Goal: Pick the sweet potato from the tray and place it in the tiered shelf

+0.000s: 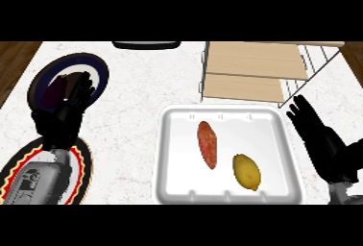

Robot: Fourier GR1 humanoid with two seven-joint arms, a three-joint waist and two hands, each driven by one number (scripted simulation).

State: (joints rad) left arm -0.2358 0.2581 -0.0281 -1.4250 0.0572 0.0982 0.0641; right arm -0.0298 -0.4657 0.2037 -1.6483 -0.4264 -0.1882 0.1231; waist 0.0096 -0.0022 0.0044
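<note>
While the sweet potato (206,144) lies in the tray (169,191) beside a lemon (246,171), the right robot hand (314,130) hangs spread by the worktop's (142,101) right edge

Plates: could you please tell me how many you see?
2, both left: a dark plate under the left hand, a patterned plate nearer the lower edge. The black thing at top is unclear.
</note>
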